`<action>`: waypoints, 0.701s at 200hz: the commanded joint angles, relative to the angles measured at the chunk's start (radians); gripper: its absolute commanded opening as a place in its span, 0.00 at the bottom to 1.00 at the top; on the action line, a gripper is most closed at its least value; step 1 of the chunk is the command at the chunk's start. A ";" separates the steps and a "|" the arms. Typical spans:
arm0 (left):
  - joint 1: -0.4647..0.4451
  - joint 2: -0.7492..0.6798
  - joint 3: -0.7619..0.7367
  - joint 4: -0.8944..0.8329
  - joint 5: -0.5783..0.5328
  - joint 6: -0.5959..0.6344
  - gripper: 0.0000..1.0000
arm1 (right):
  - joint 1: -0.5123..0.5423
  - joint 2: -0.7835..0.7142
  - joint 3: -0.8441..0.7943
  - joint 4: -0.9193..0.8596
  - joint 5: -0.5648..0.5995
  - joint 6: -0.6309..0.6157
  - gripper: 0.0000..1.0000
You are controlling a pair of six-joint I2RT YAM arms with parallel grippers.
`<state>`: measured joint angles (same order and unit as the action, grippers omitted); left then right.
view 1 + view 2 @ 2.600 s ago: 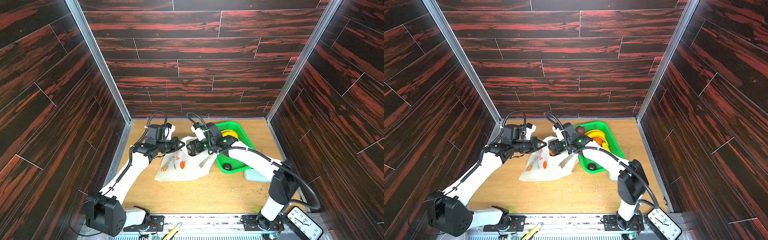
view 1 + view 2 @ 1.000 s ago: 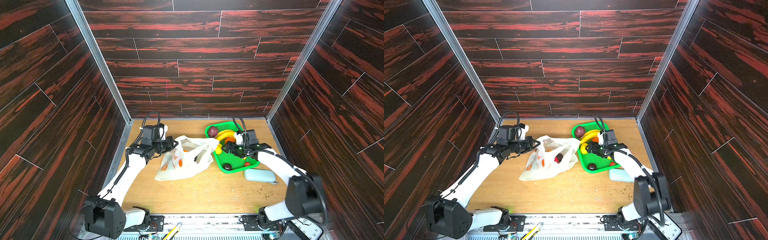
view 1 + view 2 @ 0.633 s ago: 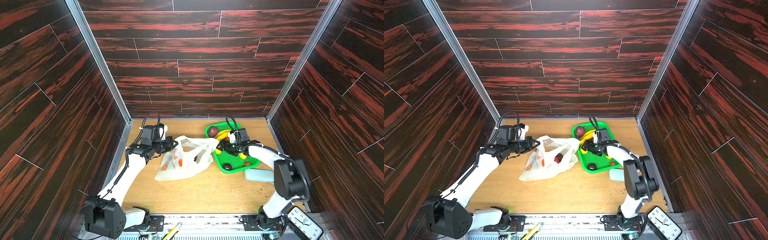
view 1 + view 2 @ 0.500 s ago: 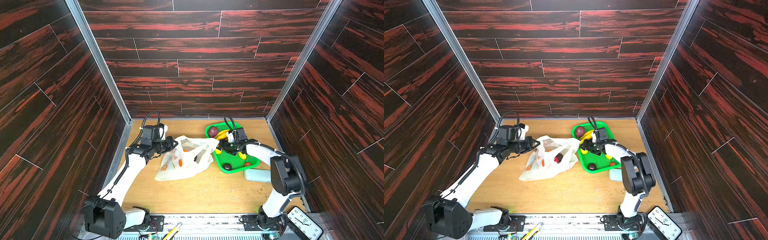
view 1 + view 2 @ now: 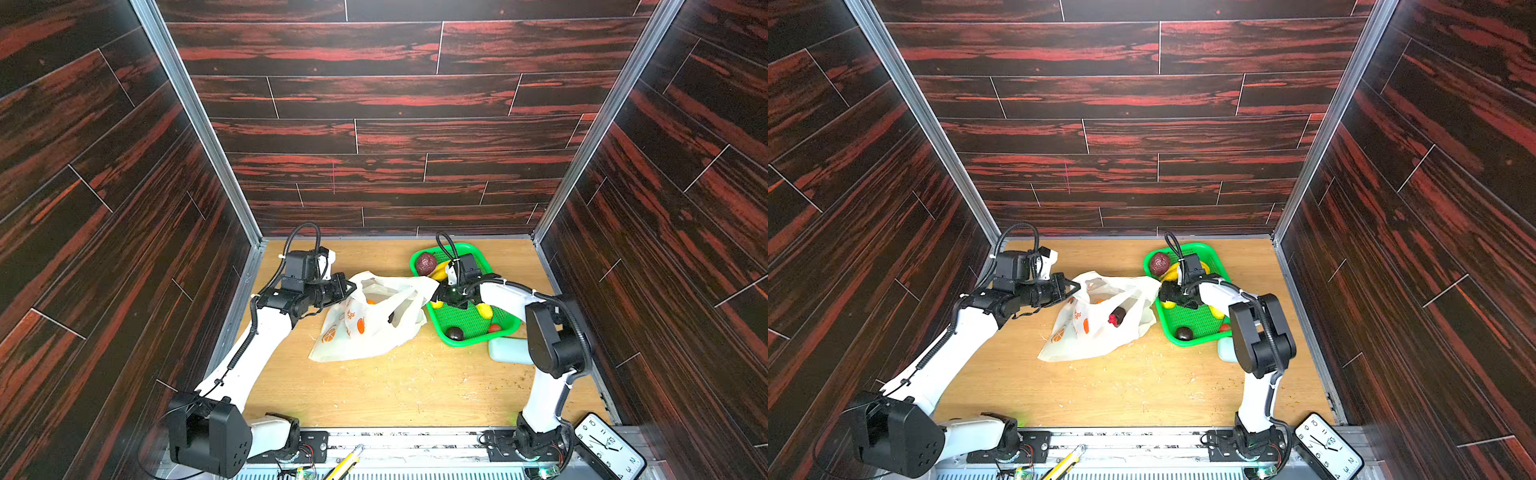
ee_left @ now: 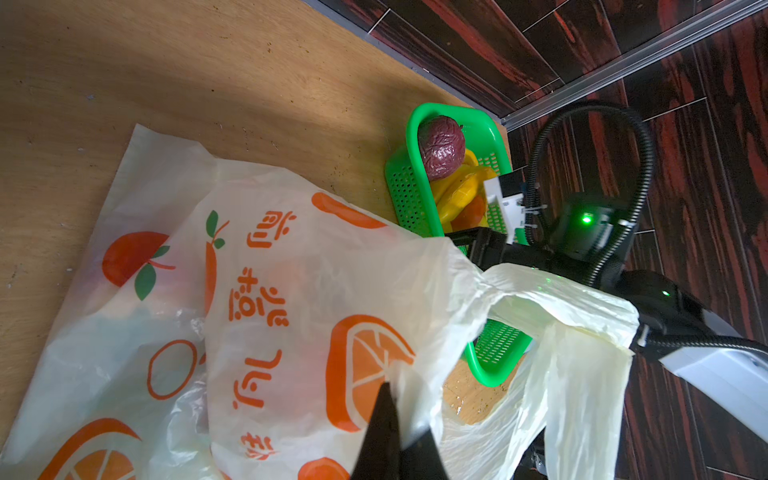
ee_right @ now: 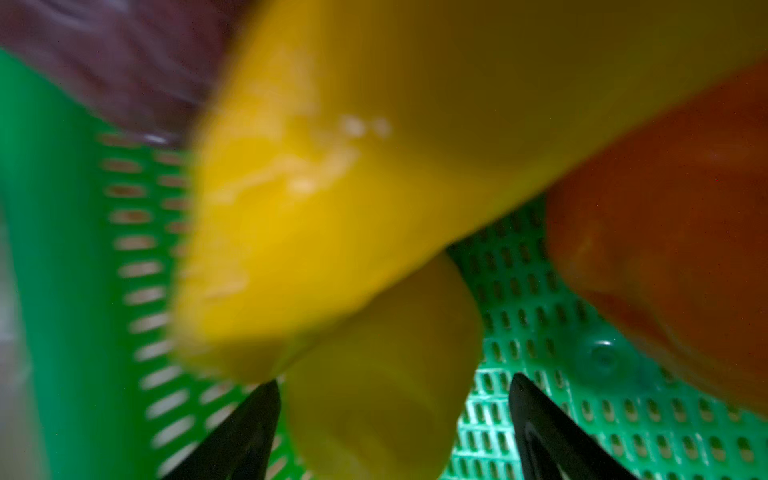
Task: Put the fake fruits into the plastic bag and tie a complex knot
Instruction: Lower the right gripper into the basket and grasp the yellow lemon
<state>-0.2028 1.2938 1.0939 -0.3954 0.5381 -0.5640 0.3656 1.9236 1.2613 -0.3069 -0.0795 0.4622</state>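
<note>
The plastic bag (image 5: pixel 374 328) (image 5: pixel 1096 332) lies on the table with its mouth facing the green basket (image 5: pixel 457 343). A dark red fruit (image 5: pixel 1117 316) and something orange show through it. My left gripper (image 5: pixel 351 286) (image 6: pixel 405 411) is shut on the bag's rim and holds it up. My right gripper (image 5: pixel 446 297) (image 7: pixel 392 380) is open low in the basket, its fingers either side of a rounded yellow fruit (image 7: pixel 386 332). Bananas, an orange (image 7: pixel 685 249) and a wrinkled purple fruit (image 5: pixel 426 264) lie close by.
The basket also holds a dark ball (image 5: pixel 454 333), a strawberry (image 5: pixel 494 327) and a yellow fruit (image 5: pixel 484 311). A pale blue pouch (image 5: pixel 507 351) lies against its front. A clock (image 5: pixel 609 446) and a yellow cutter (image 5: pixel 345 461) sit at the front rail. Dark walls enclose three sides.
My right gripper left the bag's mouth, crossed to the basket and moved left in it to the rounded yellow fruit. The left gripper has kept its hold on the bag.
</note>
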 commanded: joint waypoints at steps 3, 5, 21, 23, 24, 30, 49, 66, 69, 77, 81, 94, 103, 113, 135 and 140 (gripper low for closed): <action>0.006 -0.007 -0.007 -0.011 0.011 0.020 0.00 | 0.009 0.052 0.023 -0.053 0.065 -0.020 0.86; 0.006 -0.006 -0.007 -0.011 0.011 0.019 0.00 | 0.009 0.055 0.024 -0.054 0.067 -0.022 0.86; 0.006 -0.006 -0.007 -0.014 0.014 0.019 0.00 | 0.009 0.073 0.031 -0.054 0.081 -0.031 0.85; 0.006 -0.006 -0.008 -0.014 0.014 0.019 0.00 | 0.009 0.074 0.032 -0.055 0.082 -0.032 0.85; 0.006 -0.006 -0.007 -0.014 0.014 0.019 0.00 | 0.009 0.075 0.033 -0.055 0.083 -0.034 0.85; 0.006 -0.007 -0.009 -0.015 0.014 0.019 0.00 | 0.009 0.081 0.038 -0.058 0.090 -0.038 0.84; 0.006 -0.007 -0.008 -0.017 0.016 0.019 0.00 | 0.009 0.096 0.051 -0.058 0.105 -0.049 0.81; 0.006 -0.008 -0.009 -0.017 0.017 0.019 0.00 | 0.009 0.106 0.062 -0.060 0.114 -0.059 0.77; 0.006 -0.007 -0.008 -0.017 0.017 0.019 0.00 | 0.009 0.107 0.063 -0.060 0.116 -0.060 0.76; 0.006 -0.007 -0.008 -0.017 0.016 0.019 0.00 | 0.009 0.109 0.067 -0.058 0.123 -0.065 0.75; 0.006 -0.007 -0.009 -0.017 0.016 0.019 0.00 | 0.009 0.110 0.068 -0.057 0.125 -0.068 0.74; 0.006 -0.007 -0.008 -0.019 0.017 0.018 0.00 | 0.009 0.112 0.077 -0.063 0.133 -0.076 0.72; 0.006 -0.007 -0.007 -0.019 0.017 0.018 0.00 | 0.009 0.111 0.080 -0.067 0.138 -0.082 0.69; 0.006 -0.007 -0.007 -0.020 0.016 0.018 0.00 | 0.009 0.101 0.076 -0.065 0.139 -0.083 0.66; 0.006 -0.008 -0.008 -0.018 0.017 0.018 0.00 | 0.009 0.071 0.056 -0.053 0.136 -0.086 0.53; 0.006 -0.005 -0.007 -0.019 0.018 0.017 0.00 | 0.009 0.063 0.051 -0.051 0.135 -0.086 0.51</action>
<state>-0.2028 1.2942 1.0939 -0.3962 0.5461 -0.5640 0.3702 1.9915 1.3262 -0.3363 0.0463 0.3759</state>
